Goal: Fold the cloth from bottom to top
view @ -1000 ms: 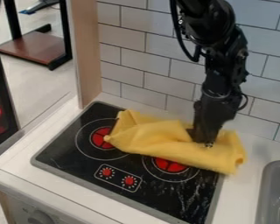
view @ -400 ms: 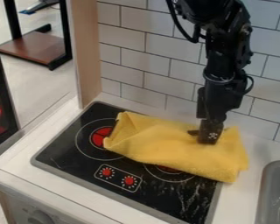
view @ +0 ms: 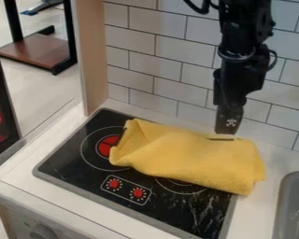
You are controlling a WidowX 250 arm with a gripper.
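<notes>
Yellow cloth (view: 186,156) folded over on the stove (view: 71,156), one end past its edge over the worktop (view: 261,210). End effector (view: 227,132) at the cloth's wall-side edge; can't tell if apart or together.

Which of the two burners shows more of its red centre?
The burner at the picture's left; the yellow cloth covers most of the other burner.

The yellow cloth (view: 189,158) lies folded and a bit bumpy at two o'clock on the stove (view: 69,161), stretching from ten o'clock to four.
</notes>
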